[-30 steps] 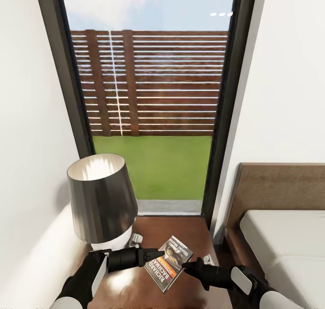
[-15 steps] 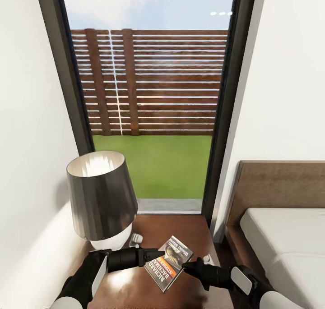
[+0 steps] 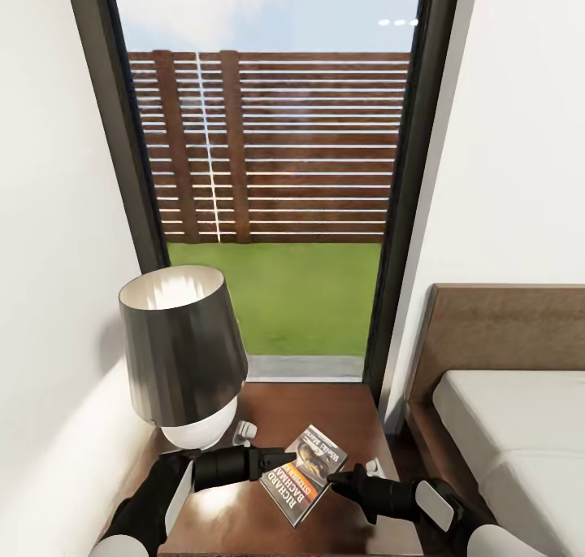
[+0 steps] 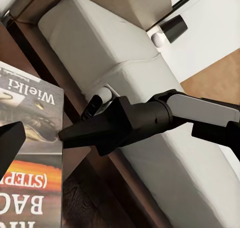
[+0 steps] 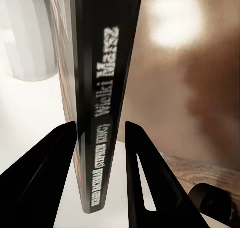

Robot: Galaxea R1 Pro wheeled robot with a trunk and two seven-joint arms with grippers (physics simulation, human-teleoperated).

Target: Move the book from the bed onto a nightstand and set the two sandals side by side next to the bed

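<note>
Two grippers meet over the glossy nightstand [image 3: 341,419] in the head view: the book [image 3: 304,473] sits at 6 o'clock, left gripper [image 3: 280,459] at its 9 o'clock edge, right gripper [image 3: 335,482] at 3 o'clock. A lamp [image 3: 180,354] stands at 8 o'clock, the bed [image 3: 520,427] at 4 o'clock, a window [image 3: 268,175] and fence [image 3: 276,146] above.

Left wrist view: whether the left gripper grips the cover [image 4: 30,158] cannot be told; the mattress [image 4: 125,73] lies beyond.

Right wrist view: narrow fingers [image 5: 47,163] straddle the book's spine [image 5: 100,103] with slim gaps.

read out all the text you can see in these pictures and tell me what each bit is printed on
"RICHARD" and "BACHMAN": white letters on the cover of the book, head view.
"Wielki Marsz": on the cover in the left wrist view and on the spine in the right wrist view.
"(STEPHEN KING)": the orange band, partly cut off, and lower on the spine.
Smaller spine lettering below that is too blurred to read.
</note>
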